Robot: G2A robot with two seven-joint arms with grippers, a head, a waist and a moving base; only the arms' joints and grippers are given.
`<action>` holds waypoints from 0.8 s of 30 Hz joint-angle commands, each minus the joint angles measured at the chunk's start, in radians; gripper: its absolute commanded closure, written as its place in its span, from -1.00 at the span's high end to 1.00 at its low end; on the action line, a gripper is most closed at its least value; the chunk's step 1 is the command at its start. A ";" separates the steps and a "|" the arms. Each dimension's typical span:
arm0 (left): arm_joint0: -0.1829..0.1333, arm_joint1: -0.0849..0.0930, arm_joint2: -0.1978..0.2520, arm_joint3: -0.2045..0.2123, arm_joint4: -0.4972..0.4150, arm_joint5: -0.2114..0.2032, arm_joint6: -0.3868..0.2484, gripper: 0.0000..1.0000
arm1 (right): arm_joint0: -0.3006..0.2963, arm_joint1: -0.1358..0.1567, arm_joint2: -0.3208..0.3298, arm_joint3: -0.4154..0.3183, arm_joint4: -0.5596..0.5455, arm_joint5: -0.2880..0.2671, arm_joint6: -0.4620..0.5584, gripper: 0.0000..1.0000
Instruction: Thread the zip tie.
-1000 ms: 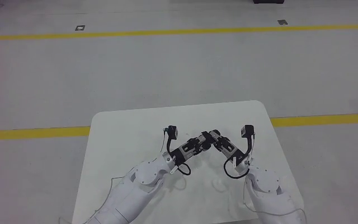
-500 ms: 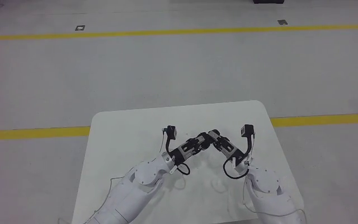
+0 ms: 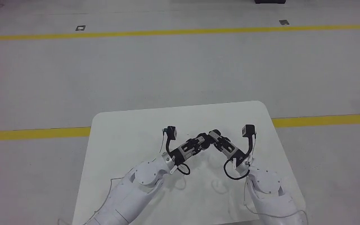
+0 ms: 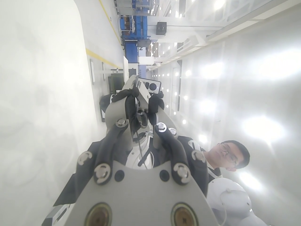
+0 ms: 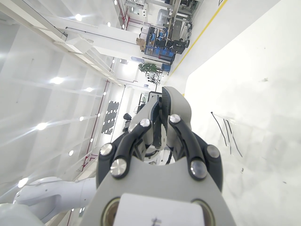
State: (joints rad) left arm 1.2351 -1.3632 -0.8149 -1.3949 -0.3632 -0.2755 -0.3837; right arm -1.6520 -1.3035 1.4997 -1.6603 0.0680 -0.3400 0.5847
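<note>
**Top view:** the left gripper (image 3: 200, 142) and right gripper (image 3: 213, 136) are standing tip to tip above the middle of the table (image 3: 124, 152).

**Left wrist view:** the left gripper (image 4: 144, 99) is standing narrowly parted. A thin black strand (image 4: 138, 137) is running between its fingers, and whether this is a zip tie cannot be told.

**Right wrist view:** the right gripper (image 5: 160, 102) is pressing its pads together, while black zip ties (image 5: 222, 128) are lying flat on the table (image 5: 258, 48) near it

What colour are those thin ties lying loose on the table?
Black. The ties show best in the right wrist view, against the white table.
</note>
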 commanded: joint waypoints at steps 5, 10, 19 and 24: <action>-0.002 0.000 0.000 0.003 -0.002 -0.001 -0.001 -0.82 | 0.000 0.000 -0.001 -0.004 -0.004 0.000 -0.002 -1.00; -0.005 0.000 -0.001 0.007 -0.002 -0.001 -0.002 -1.00 | 0.000 -0.001 -0.001 -0.006 -0.005 0.000 -0.004 -1.00; -0.007 0.000 -0.001 0.011 -0.001 -0.003 -0.007 -1.00 | 0.001 -0.002 -0.001 -0.004 -0.006 0.000 -0.010 -0.10; -0.009 0.001 -0.002 0.011 0.012 0.000 -0.007 -1.00 | 0.002 -0.002 0.010 -0.002 0.007 0.000 -0.018 1.00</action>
State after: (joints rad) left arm 1.2260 -1.3622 -0.8168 -1.3834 -0.3529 -0.2767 -0.3910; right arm -1.6492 -1.3058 1.5068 -1.6624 0.0719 -0.3400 0.5674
